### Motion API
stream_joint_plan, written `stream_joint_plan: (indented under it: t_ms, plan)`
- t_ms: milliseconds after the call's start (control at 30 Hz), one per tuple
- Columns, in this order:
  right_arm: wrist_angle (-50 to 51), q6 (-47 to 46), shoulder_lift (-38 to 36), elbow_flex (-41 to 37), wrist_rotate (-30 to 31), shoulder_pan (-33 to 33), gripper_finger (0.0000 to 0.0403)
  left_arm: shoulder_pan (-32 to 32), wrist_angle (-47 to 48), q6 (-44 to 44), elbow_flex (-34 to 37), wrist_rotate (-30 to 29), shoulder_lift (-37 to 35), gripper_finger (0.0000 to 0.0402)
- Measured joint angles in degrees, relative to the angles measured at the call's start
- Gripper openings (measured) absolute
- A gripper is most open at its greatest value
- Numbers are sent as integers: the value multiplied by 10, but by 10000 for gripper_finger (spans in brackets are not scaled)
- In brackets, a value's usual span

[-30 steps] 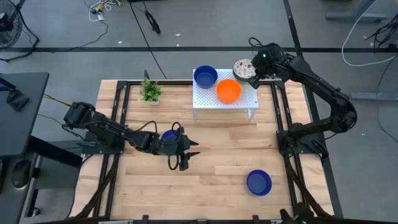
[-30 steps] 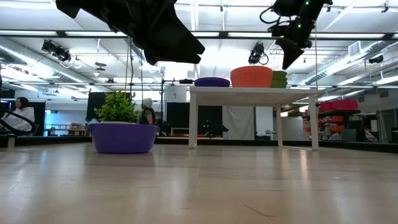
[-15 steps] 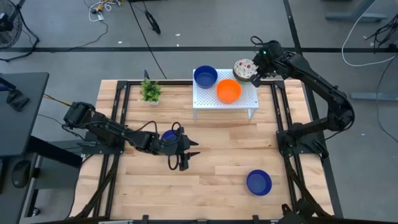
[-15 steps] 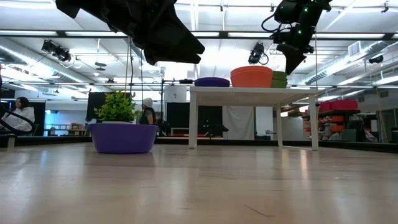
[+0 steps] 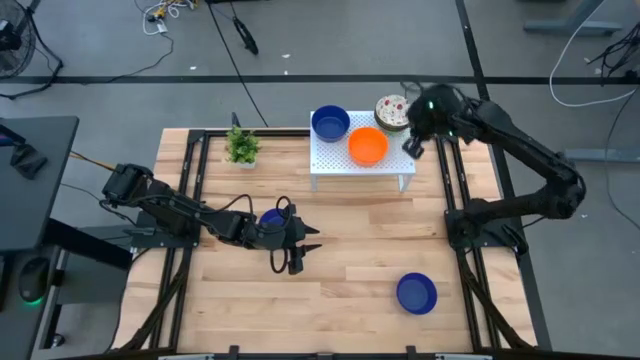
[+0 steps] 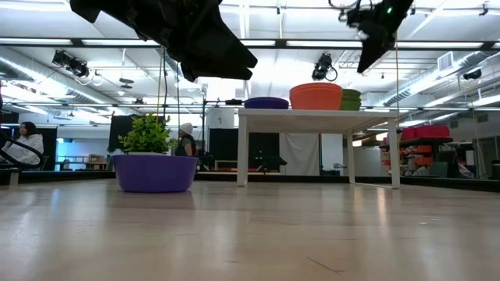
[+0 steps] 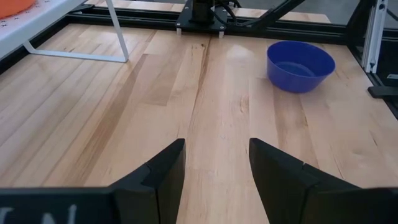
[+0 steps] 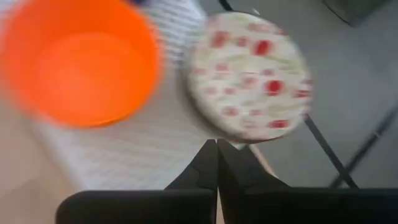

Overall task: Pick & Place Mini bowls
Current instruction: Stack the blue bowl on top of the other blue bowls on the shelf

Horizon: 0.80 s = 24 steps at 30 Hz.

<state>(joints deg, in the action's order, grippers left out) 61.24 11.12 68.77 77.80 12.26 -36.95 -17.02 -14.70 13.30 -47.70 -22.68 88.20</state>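
The white perforated stand [image 5: 385, 165] carries a blue bowl [image 5: 330, 123], an orange bowl [image 5: 367, 146] and a white red-speckled bowl [image 5: 390, 108], which sits on its base at the far right corner. My right gripper [image 5: 410, 145] hovers above and just right of that corner, shut and empty; its wrist view shows the shut fingers [image 8: 216, 144] below the speckled bowl [image 8: 249, 74] and the orange bowl [image 8: 78, 62]. My left gripper [image 5: 302, 245] hangs open over the table's middle left, beside another blue bowl [image 5: 270, 218]. A third blue bowl [image 5: 416, 293] stands near the near right edge.
A small green potted plant [image 5: 241, 146] stands at the far left of the table, left of the stand. Black frame rails [image 5: 455, 180] run along both table sides. Bare wood lies between the stand and the near edge. People show in the room behind the table in the low view.
My right gripper has risen and drawn back from the speckled bowl toward the table's near right side. The speckled bowl has stayed at the stand's far right corner. The left arm and the other bowls have kept still.
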Motion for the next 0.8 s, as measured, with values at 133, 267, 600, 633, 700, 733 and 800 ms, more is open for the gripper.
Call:
stream_joint_plan:
  t_ms: [133, 267, 600, 633, 700, 733, 800]
  plan:
    - [1, -67, -61, -49, 2, 135, 1, -3, 0, 0, 0, 0, 0, 183]
    - [-30, -160, -117, -130, 9, 298, 1, -6, 0, 0, 0, 0, 0, 183]
    - [-245, -354, -101, -305, 20, 713, 0, -9, 0, -1, 0, 0, 0, 183]
    - [-274, -358, -90, -311, 18, 742, 0, -9, 0, -1, 0, 0, 0, 183]
    - [-327, -360, -65, -314, 17, 794, 0, -9, 0, -1, 0, -2, 0, 183]
    - [-343, -366, -53, -314, 12, 816, 1, -9, 0, -1, 0, -2, 0, 183]
    - [-356, -400, -29, -314, -10, 852, 9, -9, 0, -2, 0, -2, 0, 183]
